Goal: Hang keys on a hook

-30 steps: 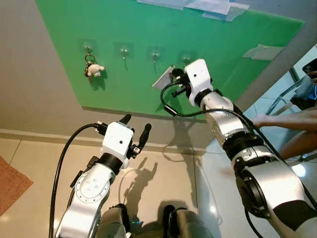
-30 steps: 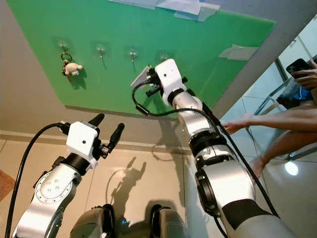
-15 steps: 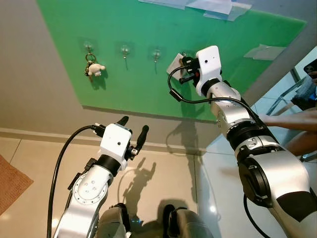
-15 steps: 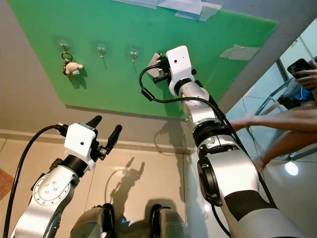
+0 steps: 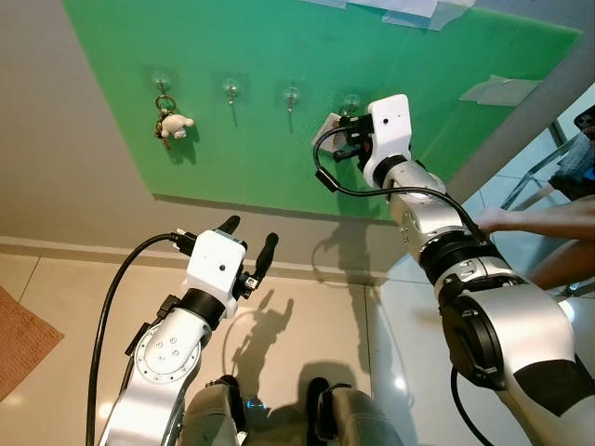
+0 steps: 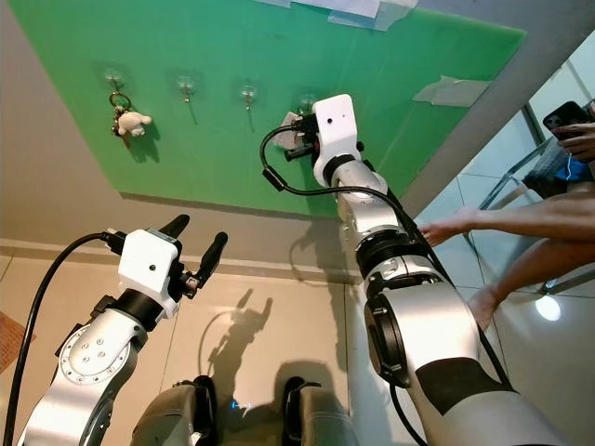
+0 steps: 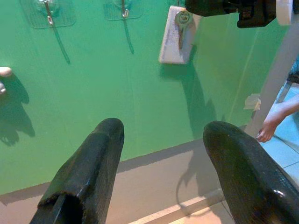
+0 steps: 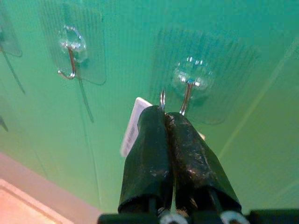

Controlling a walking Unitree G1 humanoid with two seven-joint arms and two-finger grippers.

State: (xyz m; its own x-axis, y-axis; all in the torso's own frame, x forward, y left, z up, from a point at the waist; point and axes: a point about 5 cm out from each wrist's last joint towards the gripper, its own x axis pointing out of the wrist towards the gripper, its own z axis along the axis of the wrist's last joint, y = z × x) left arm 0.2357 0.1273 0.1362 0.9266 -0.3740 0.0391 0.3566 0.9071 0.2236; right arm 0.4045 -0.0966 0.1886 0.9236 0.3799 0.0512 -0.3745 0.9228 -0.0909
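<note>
A green board (image 5: 270,158) on the wall carries a row of clear stick-on hooks. My right gripper (image 8: 164,113) is raised against the rightmost hook (image 8: 187,94), shut on a key ring (image 8: 162,99) with a white tag (image 8: 131,127) hanging under it. The ring's loop stands just beside the hook's metal stem. The left wrist view looks across at the same tag (image 7: 173,40) and its key (image 7: 181,19). My left gripper (image 5: 251,232) is held low in front of the wall, open and empty. A second key ring with a white plush toy (image 5: 173,124) hangs from the leftmost hook (image 5: 164,84).
Two middle hooks (image 5: 231,90) (image 5: 291,96) are bare. Paper is taped at the board's right edge (image 5: 490,90). A person's hand (image 5: 491,220) and leg reach in at the right, close to my right arm. Tiled floor (image 5: 307,316) lies below the skirting.
My right gripper has shifted only a little with the tagged keys, staying close to the rightmost hook. The left arm has barely moved.
</note>
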